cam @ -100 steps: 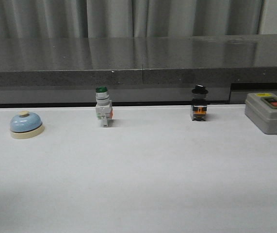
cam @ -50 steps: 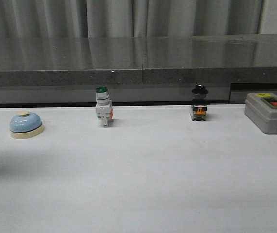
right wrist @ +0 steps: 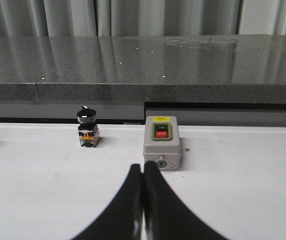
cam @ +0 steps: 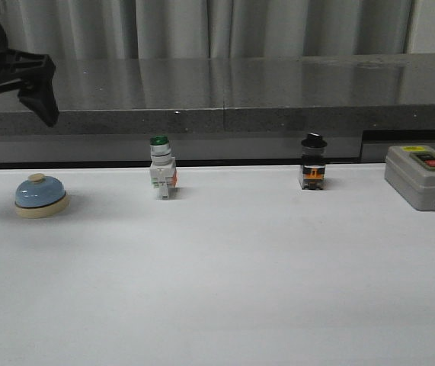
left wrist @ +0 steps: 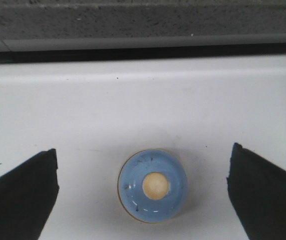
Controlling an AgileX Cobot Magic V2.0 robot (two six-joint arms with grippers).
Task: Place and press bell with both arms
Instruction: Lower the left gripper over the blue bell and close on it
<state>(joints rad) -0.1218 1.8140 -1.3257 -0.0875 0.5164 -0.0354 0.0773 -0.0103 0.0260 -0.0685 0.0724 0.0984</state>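
Observation:
The light-blue bell (cam: 41, 196) with a cream base and cream button sits on the white table at the far left. My left gripper (cam: 11, 114) hangs open high above it, partly cut off by the left edge. In the left wrist view the bell (left wrist: 153, 185) lies centred between the wide-open fingers (left wrist: 22, 195), seen from above. My right gripper (right wrist: 143, 170) is shut and empty, high over the table and pointing toward the grey switch box; it is out of the front view.
A green-capped white pushbutton switch (cam: 161, 169) and a black-capped switch (cam: 313, 163) stand near the back of the table. A grey ON/OFF switch box (cam: 420, 177) sits at the right; it also shows in the right wrist view (right wrist: 162, 143). A dark stone ledge (cam: 225, 91) runs behind.
My left gripper has come into the front view at the top left and moved down and to the right, above the bell. The bell and the switches have not moved.

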